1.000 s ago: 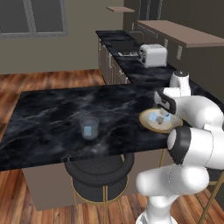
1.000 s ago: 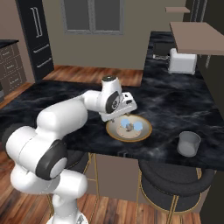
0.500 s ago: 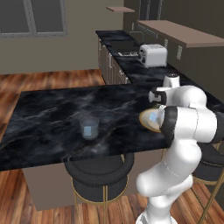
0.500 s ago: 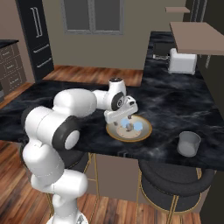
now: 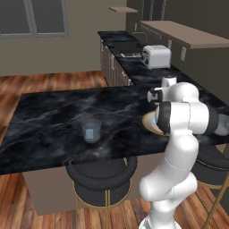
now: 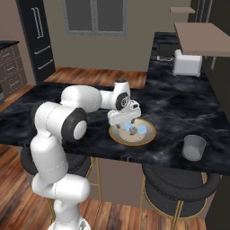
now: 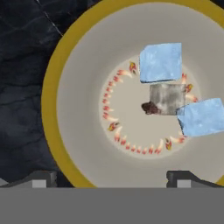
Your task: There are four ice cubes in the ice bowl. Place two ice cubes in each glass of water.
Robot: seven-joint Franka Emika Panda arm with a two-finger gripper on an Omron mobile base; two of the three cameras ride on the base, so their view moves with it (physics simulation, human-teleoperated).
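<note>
The ice bowl, a wide dish with a golden rim, sits near the counter's front edge. In it lie two pale-blue ice cubes with a greyer cube between them. My gripper hangs low over the bowl's left part, open, its fingertips wide apart with nothing between them. One glass of water stands right of the bowl. The other glass stands far to the left, with a pale-blue patch inside. In the left base view my arm hides most of the bowl.
A silver toaster stands on the far counter, beside a raised shelf. Black stools are tucked under the counter's front edge. Dark marble stretches between the two glasses.
My arm has folded in and the gripper has come down closer over the bowl, still open. The bowl, cubes and glasses have not moved.
</note>
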